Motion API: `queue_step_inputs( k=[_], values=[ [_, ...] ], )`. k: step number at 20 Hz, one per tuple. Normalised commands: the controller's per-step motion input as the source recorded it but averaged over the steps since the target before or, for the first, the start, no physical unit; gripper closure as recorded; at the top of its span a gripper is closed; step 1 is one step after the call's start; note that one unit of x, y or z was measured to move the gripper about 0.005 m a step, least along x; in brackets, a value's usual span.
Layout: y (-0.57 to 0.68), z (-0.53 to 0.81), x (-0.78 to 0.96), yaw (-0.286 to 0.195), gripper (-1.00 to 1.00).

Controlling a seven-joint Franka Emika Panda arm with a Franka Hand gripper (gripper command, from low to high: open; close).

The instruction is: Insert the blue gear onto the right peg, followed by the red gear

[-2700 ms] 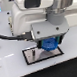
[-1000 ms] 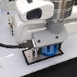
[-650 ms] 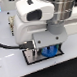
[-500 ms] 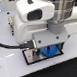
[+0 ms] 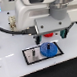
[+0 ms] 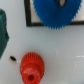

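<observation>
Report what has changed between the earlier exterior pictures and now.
The end effector has lifted off the blue gear and let it go: 2.7 s ago it was down on the gear, now it hangs above it with a gap. The blue gear stayed on the grey plate, toward the exterior view's right. The red gear lies on the white table, untouched; whether it moved cannot be told.

The plate (image 5: 41,52) is laid flat on the surface (image 5: 13,68), and the blue gear (image 5: 47,49) is seated on it toward the exterior view's right end. The red gear (image 5: 48,34) is set on the surface behind the plate, apart from it, beneath the pincer (image 5: 46,36).
</observation>
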Motion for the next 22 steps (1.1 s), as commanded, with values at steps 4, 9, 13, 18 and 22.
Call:
queue_step_inputs(
  k=[4, 9, 13, 18, 22],
  values=[
    [0.19, -0.09, -0.66, 0.0, -1.0],
    [0.18, -0.18, -0.58, 0.0, -1.0],
    [0.13, -0.29, -0.43, 0.0, -1.0],
    [0.14, -0.33, -0.39, 0.0, -1.0],
    [0.13, -0.27, -0.25, 0.0, -1.0]
  ],
)
